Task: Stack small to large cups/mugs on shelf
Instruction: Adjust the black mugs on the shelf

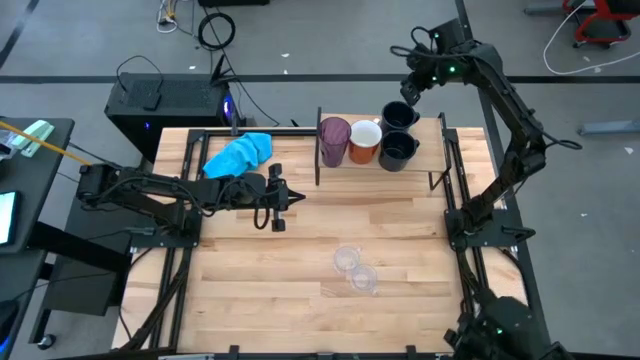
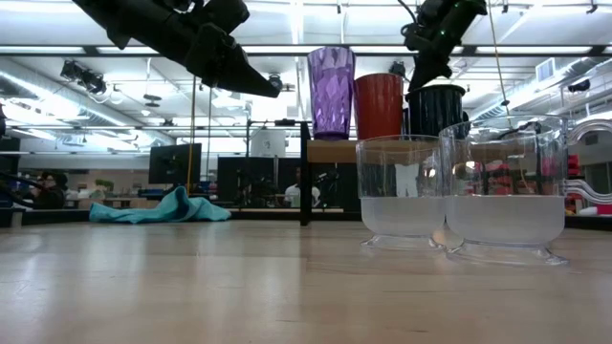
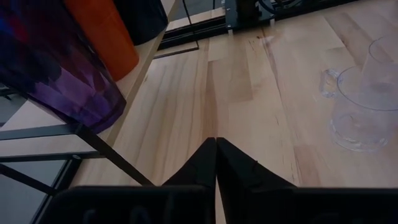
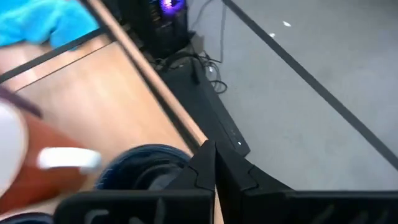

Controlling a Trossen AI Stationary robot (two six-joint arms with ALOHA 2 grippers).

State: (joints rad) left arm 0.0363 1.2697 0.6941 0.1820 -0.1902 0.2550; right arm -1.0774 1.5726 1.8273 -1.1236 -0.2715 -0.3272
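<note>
2 hands apart, each shut, empty: left hand (image 1: 283,197) over table, right hand (image 1: 409,93) above black mugs (image 1: 398,135).

On the light wooden shelf (image 1: 372,168) stand a tall translucent purple tumbler (image 1: 334,141), an orange mug (image 1: 364,141) with white inside, and two black mugs (image 1: 398,150) (image 1: 400,117), all upright in a close row. Two small clear plastic cups (image 1: 346,259) (image 1: 364,278) stand upright, touching, on the counter (image 1: 300,300), well apart from the shelf.
</note>
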